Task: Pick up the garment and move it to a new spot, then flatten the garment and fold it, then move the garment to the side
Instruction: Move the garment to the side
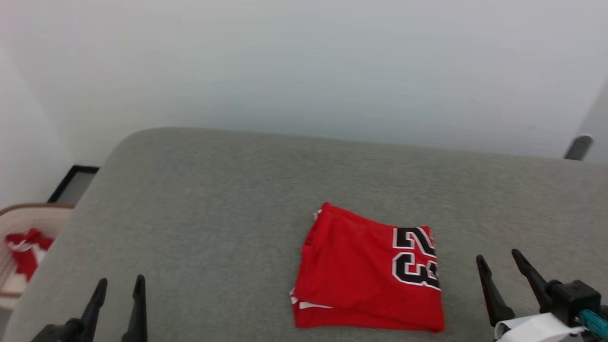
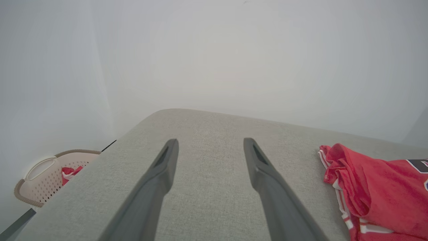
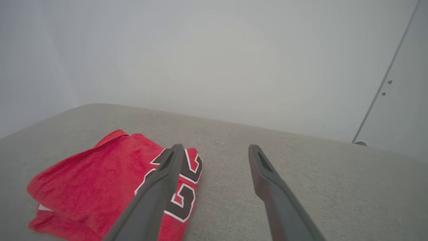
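Note:
The garment [image 1: 365, 270] lies folded into a compact red rectangle on the grey cushioned surface [image 1: 213, 204], its black-and-white 23 facing up on the right side. White striped trim peeks out along its left edge [image 2: 337, 194]. My left gripper [image 1: 118, 287] is open at the lower left, well apart from the garment [image 2: 378, 187]. At the lower right my right gripper [image 1: 498, 261] is open, just right of the garment [image 3: 110, 180], with nothing between its fingers [image 3: 157, 187].
A beige perforated basket [image 1: 19, 223] holding a smaller red-and-white cloth wad [image 1: 26, 249] stands off the surface's left edge. A dark flat frame [image 1: 73, 183] lies on the floor behind it. A pale wall rises beyond the surface's far edge.

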### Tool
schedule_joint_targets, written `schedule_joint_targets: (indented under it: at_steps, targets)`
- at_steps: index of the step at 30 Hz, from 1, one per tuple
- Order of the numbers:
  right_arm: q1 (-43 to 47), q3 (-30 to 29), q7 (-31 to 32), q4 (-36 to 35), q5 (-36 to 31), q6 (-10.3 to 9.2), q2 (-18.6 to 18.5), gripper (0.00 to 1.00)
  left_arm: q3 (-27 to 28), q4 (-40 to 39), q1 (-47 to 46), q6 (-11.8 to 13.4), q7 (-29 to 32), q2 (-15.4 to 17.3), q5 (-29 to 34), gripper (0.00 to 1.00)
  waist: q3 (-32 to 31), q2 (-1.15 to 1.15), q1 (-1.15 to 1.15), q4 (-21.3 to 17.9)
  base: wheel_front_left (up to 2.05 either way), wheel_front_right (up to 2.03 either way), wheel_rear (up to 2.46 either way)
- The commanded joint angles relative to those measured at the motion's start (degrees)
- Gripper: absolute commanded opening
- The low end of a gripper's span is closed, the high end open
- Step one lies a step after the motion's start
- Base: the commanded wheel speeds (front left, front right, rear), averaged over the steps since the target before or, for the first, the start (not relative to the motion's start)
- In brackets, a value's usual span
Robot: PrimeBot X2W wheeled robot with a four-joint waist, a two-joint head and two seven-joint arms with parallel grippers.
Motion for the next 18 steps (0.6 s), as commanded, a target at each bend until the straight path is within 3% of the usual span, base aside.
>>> schedule_joint_targets:
  at_steps: [1, 10, 18]
  targets:
    - [-0.9, 0.6, 0.3, 0.4, 0.3, -0.04, -0.1, 1.0, -0.2, 0.1, -0.7, -0.2, 0.1, 0.1, 0.3, 1.0, 0.5, 0.0, 0.0, 3.6, 0.0, 0.0, 0.0]
    - [-4.1, 1.8, 7.6, 4.9, 2.5, -0.05, -1.4, 1.0, -2.7, 1.4, -1.7, -0.2, 0.2, -0.5, -0.5, 1.0, 1.5, 0.0, 0.0, 8.5, 0.0, 0.0, 0.0]
    - [-7.9, 0.2, 21.2, 6.9, 3.4, -0.05, -3.1, 1.0, -3.9, 2.0, -3.4, -0.2, -0.1, -1.4, -1.1, 1.0, 5.9, 0.0, 0.0, 10.3, 0.0, 0.0, 0.0]
